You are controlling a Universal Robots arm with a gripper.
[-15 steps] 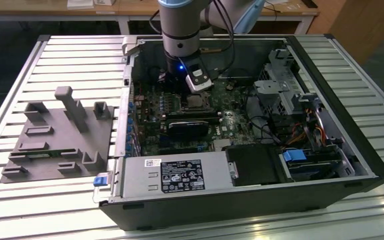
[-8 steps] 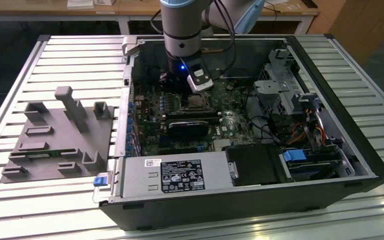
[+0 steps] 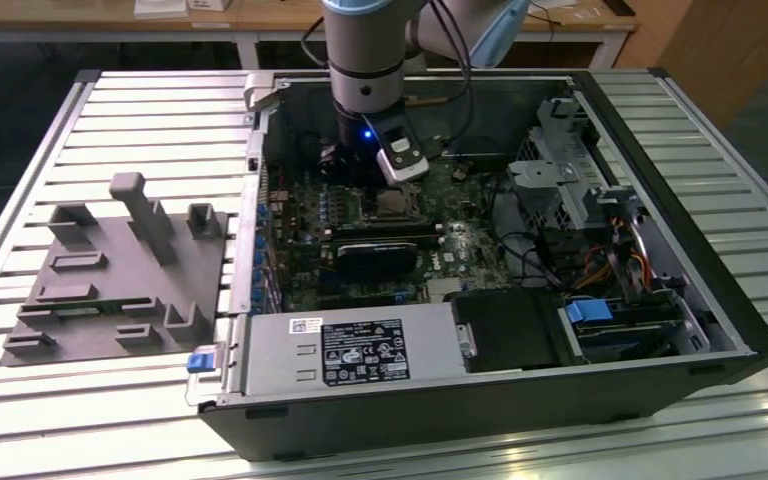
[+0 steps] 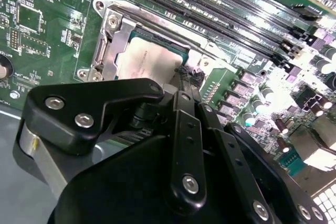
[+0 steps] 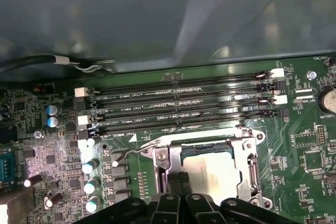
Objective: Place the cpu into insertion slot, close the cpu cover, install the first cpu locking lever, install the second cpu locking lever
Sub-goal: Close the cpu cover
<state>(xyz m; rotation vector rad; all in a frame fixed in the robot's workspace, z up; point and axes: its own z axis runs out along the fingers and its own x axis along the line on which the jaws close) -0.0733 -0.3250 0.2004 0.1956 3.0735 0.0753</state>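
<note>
- The cpu [image 5: 212, 171] lies flat in the insertion slot [image 3: 391, 205], just beside the long memory slots [image 5: 178, 103]. This is in the far half of the open computer case [image 3: 704, 330] on the slatted bench [image 3: 117, 120].
- The cpu cover [image 5: 248, 156] appears to be down around the chip, with the silver top showing through its window.
- The claw [image 5: 179, 181] hangs at the chip's edge with its fingertips together and nothing visibly pinched between them (whether they touch the metal I cannot tell).
- A thin wire lever [image 5: 131, 151] stands out sideways beside the socket, seemingly unlatched.
- By its looks, the chip is light, stiff and fragile underneath, so it is best held by its edges. The cover is thin, springy sheet, better pressed on its frame than through the window.
</note>
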